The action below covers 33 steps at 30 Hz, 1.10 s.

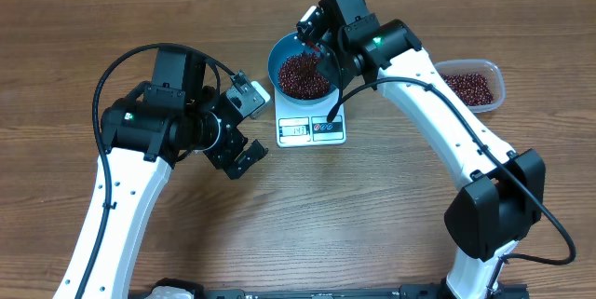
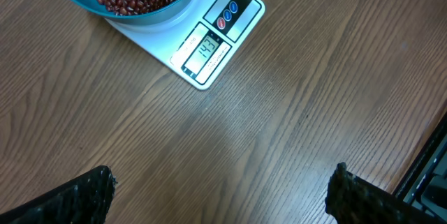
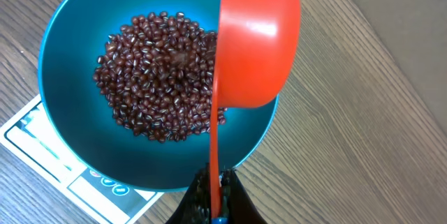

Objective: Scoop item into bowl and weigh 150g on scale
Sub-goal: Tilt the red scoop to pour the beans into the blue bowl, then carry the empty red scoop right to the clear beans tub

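Your right gripper squeezes the red scoop, tipped over the beans in the blue bowl on the scale. Your left gripper gapes wide.

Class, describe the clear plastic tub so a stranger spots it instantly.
On the wooden table, look right of the white square scale. The clear rectangular plastic tub stands there; unlike the round blue bowl, it is see-through and off the scale.

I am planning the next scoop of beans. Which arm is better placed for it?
Right. The right fingers hold the red scoop over the blue bowl, and the clear tub with more beans stands near that arm. The left fingers are open and empty.
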### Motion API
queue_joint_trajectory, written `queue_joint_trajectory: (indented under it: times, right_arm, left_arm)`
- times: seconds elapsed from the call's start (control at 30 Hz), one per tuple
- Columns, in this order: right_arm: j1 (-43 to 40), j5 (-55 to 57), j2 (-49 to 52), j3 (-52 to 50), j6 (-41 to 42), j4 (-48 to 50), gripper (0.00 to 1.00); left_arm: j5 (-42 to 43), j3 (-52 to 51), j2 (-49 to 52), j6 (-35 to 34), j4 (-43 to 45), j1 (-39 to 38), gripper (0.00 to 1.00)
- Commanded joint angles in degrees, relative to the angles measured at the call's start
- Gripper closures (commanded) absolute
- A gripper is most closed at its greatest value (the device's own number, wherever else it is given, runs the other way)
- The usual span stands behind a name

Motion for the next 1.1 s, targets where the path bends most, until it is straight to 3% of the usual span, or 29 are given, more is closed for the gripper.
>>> queue_joint_trajectory:
  times: [0.0,0.27,0.53,0.8,1.07]
  right_arm:
    - [0.35,2.05,-2.34,1.95,-0.37,0.52,0.96]
    - [0.33,7.23,-3.04,1.97,1.53,1.68,0.96]
    - [-2.21,7.17,-10.88,1.97,6.40,0.09,0.96]
    - [-14.99,6.40,-13.92,1.79,11.10,-12.79,0.96]
    - [-29.53,-7.54,-11.37,1.44,12.15,-18.62,0.91]
  left_arm:
    - [-0.04,-0.17,-0.87,-0.37,0.17,0.26,0.00]
    - [-0.04,-0.17,-0.87,-0.37,0.17,0.26,0.00]
    - [-0.04,-0.17,-0.87,-0.37,0.17,0.26,0.00]
    - [-0.04,-0.17,-0.87,-0.37,0.17,0.26,0.00]
    - [-0.04,-0.17,-0.87,-0.37,0.17,0.26,0.00]
